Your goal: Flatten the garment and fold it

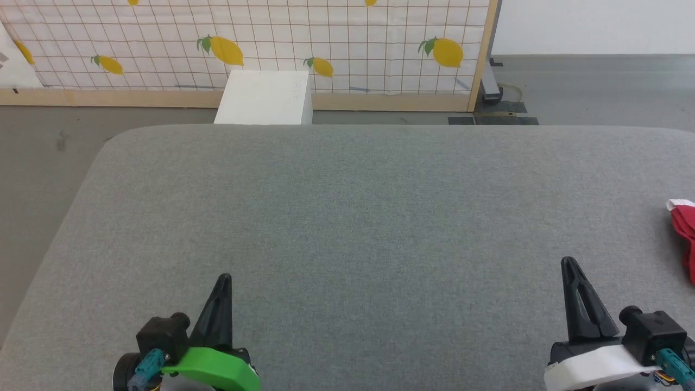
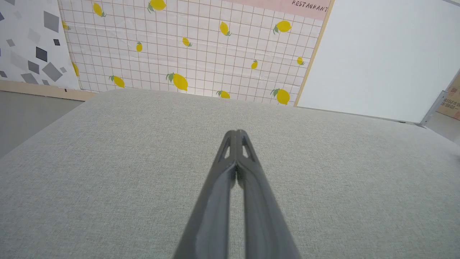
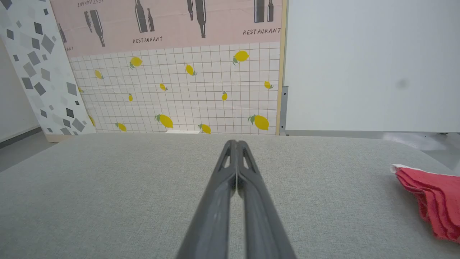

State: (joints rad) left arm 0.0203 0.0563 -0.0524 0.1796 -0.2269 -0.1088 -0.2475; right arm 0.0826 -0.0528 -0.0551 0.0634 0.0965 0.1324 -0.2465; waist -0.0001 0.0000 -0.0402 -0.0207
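Head view — garment, seemingly folded, near right gripper, fingers together.

Head overhead, wrists low, shared surface

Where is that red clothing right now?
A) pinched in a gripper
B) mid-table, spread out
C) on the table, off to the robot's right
C: the garment lies on the grey table, to the right of the shut, empty right gripper.
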